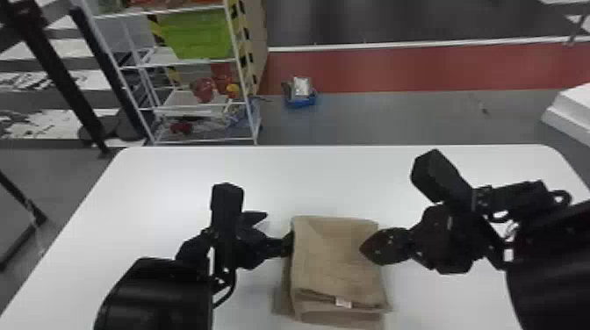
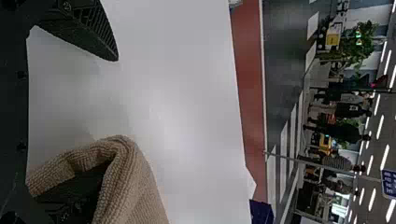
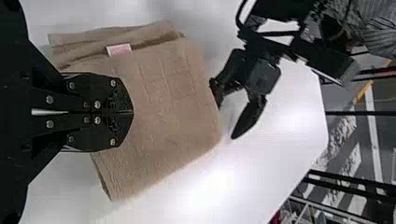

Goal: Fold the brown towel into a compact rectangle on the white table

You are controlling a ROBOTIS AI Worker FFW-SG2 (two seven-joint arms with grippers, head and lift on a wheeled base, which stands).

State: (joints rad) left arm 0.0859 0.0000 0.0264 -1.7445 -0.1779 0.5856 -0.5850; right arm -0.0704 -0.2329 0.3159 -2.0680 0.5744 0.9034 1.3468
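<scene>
The brown towel (image 1: 336, 259) lies folded into a rough rectangle, its layered edge and white tag towards the robot. At its left side my left gripper (image 1: 277, 230) stands open. In the left wrist view, one finger of the left gripper (image 2: 106, 119) is tucked inside a fold of the towel (image 2: 135, 186), its tip hidden by the cloth, while the other is outside, apart from it. My right gripper (image 1: 364, 251) is over the towel's right part. Seen from the right wrist, the right gripper (image 3: 132, 112) is shut, fingers together above the towel (image 3: 173, 102); contact is unclear.
The white table (image 1: 175, 166) extends beyond the towel on both sides and behind it. Past its back edge stand a wire shelf (image 1: 199, 105) with a green bin (image 1: 199, 35) and a small blue container (image 1: 300, 101) on the floor.
</scene>
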